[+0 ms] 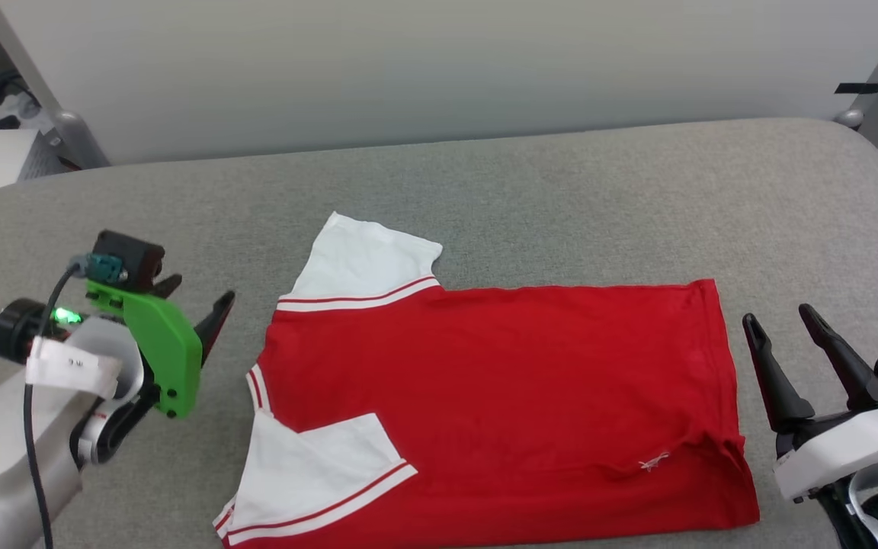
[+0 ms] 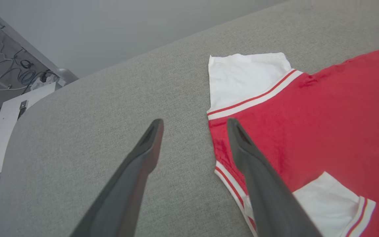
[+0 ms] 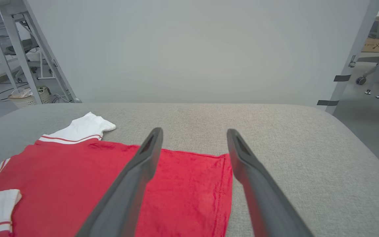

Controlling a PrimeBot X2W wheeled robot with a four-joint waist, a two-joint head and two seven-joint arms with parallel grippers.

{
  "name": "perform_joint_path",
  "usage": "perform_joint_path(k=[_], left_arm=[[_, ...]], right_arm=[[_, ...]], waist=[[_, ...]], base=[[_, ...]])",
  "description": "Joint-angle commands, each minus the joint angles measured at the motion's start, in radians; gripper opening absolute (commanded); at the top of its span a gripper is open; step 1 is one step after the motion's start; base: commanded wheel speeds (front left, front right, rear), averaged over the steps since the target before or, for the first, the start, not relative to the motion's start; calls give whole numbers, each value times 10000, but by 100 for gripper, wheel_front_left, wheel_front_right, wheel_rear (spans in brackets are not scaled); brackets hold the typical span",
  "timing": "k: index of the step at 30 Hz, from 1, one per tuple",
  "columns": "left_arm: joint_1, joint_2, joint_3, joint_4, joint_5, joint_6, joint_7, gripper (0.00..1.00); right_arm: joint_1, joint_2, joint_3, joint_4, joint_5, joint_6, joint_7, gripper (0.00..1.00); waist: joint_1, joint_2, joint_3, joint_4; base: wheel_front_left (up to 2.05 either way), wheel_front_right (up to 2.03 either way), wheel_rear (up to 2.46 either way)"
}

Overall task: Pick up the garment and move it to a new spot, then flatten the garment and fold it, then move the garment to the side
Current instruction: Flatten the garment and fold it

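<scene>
Both spread, empty, left tool [image 1: 200,290], right tool [image 1: 777,313]

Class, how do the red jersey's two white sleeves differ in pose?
The far white sleeve sticks out onto the grey fabric table; the near white sleeve is folded over the red jersey. The far sleeve narrows to a corner; the near sleeve looks broader. Both have red-white striped trim.

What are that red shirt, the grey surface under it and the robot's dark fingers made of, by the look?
The garment: likely matte knit fabric, judging by its limp drape and small wrinkles near the hem. The grey surface: seemingly woven upholstery cloth, showing a fine speckled weave. The fingers of the left gripper: smooth, dull dark plastic or rubber; which one is unclear.
</scene>
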Motion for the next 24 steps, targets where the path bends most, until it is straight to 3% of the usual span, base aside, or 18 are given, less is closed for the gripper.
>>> perform_joint_path(k=[1, 6, 11, 17, 24], left_arm=[[-440, -174, 34, 182, 168, -16, 91, 100], [-1848, -490, 77, 912, -21, -587, 1299, 100], [-3526, -830, -60, 1630, -589, -1064, 3909, 100], [-5433, -1403, -193, 2256, -771, -1037, 6200, 100], [-6745, -1758, -681, 2909, -107, -1186, 7127, 100]], right_arm=[[158, 234, -103, -252, -333, -6, -164, 100], [106, 551, 8, -970, -989, -6, -275, 100], [-330, 583, 218, -1366, -1059, -6, -413, 100], [-1048, 342, 398, -1559, -971, -6, -631, 100], [-1764, 96, 694, -1517, -908, -6, -888, 100]], waist=[[0, 0, 456, -387], [0, 0, 1411, -869], [0, 0, 2548, -1259], [0, 0, 3756, -1544], [0, 0, 4729, -1889]], base=[[0, 0, 0], [0, 0, 0], [0, 0, 0], [0, 0, 0], [0, 0, 0]])
